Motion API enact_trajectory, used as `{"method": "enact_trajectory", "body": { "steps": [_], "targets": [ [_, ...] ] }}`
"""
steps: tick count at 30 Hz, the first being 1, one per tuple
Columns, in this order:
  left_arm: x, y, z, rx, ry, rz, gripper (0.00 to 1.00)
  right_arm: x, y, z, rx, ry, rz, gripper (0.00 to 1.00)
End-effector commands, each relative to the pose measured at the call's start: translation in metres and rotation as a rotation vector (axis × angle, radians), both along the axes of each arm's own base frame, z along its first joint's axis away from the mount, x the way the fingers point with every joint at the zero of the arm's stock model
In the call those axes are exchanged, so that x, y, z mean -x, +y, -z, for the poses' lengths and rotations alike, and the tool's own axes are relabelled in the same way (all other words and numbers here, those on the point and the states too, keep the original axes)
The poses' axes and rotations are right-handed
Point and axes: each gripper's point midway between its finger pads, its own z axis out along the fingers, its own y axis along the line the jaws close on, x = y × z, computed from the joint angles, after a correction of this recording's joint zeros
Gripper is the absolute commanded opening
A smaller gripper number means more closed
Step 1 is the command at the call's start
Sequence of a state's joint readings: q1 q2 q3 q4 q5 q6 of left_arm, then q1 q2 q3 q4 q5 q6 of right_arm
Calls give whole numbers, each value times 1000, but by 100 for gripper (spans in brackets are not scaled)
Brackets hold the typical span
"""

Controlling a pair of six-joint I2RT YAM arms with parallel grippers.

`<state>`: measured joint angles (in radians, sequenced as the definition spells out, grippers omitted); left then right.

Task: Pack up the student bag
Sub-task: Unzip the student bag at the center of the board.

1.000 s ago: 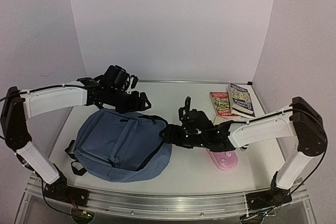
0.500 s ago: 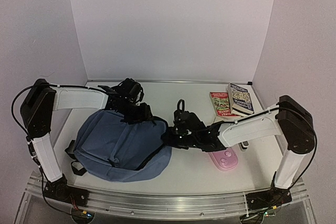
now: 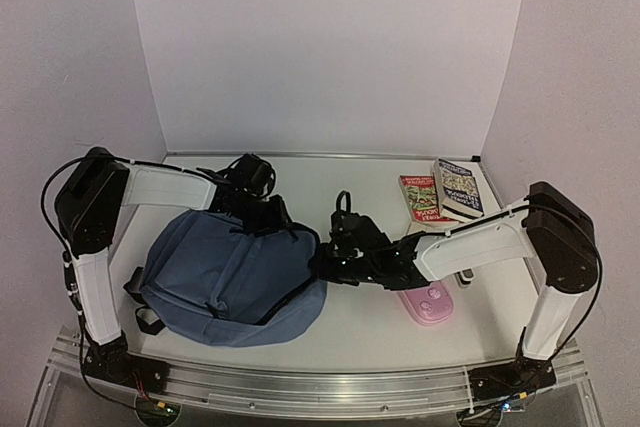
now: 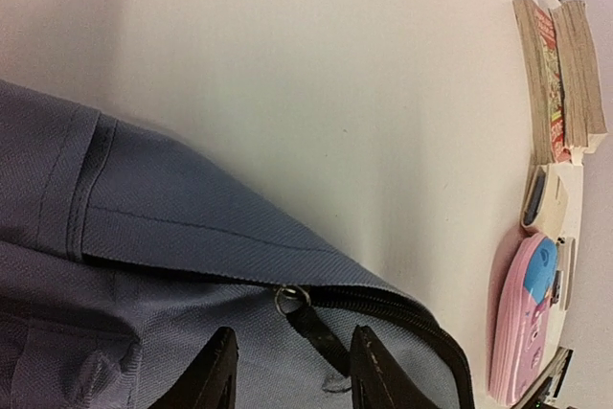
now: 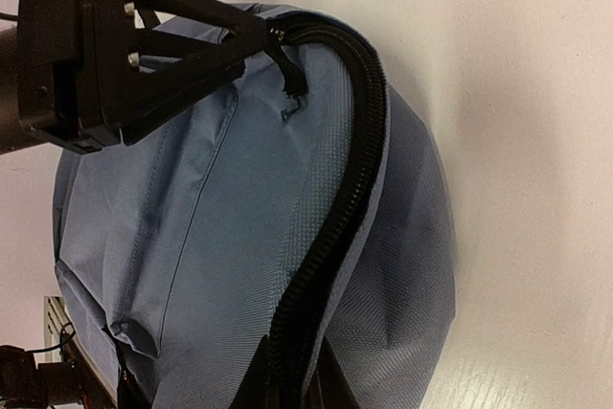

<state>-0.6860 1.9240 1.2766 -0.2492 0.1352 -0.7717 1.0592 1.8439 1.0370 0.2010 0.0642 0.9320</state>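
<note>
The slate-blue student bag point(image 3: 220, 277) lies flat on the left half of the table, its black zipper point(image 5: 335, 208) running along its right edge. My left gripper point(image 3: 282, 221) is at the bag's far upper corner. In the left wrist view it point(image 4: 292, 373) is open. The black zipper pull point(image 4: 314, 328) lies between its fingers point(image 4: 218, 375), the pull's end against the right one. My right gripper point(image 3: 320, 265) is at the bag's right edge. In the right wrist view it point(image 5: 292, 385) is shut on the zipper band of the bag point(image 5: 192, 237).
Two books point(image 3: 422, 197) point(image 3: 458, 190) lie side by side at the far right. A pink pencil case point(image 3: 428, 303) rests under the right forearm, near the front. White walls close in the back and both sides of the table.
The left arm has swung in over the bag's upper corner and its jaws have narrowed around the zipper pull. The right gripper has slid left and shut on the bag's zipper edge.
</note>
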Motion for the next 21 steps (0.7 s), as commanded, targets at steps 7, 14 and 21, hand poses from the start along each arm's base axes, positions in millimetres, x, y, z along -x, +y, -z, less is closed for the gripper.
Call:
{"method": "enact_trajectory", "body": {
  "steps": [7, 14, 21],
  "targets": [
    [-16, -22, -2, 70, -3, 6, 32, -9, 7, -17, -34, -43, 13, 6],
    [-13, -23, 1, 89, 5, 10, 23, -9, 7, -19, -38, -43, 13, 5],
    [-13, -25, 4, 96, 19, 11, 11, -9, 5, -21, -39, -48, 17, 4]
  ]
}}
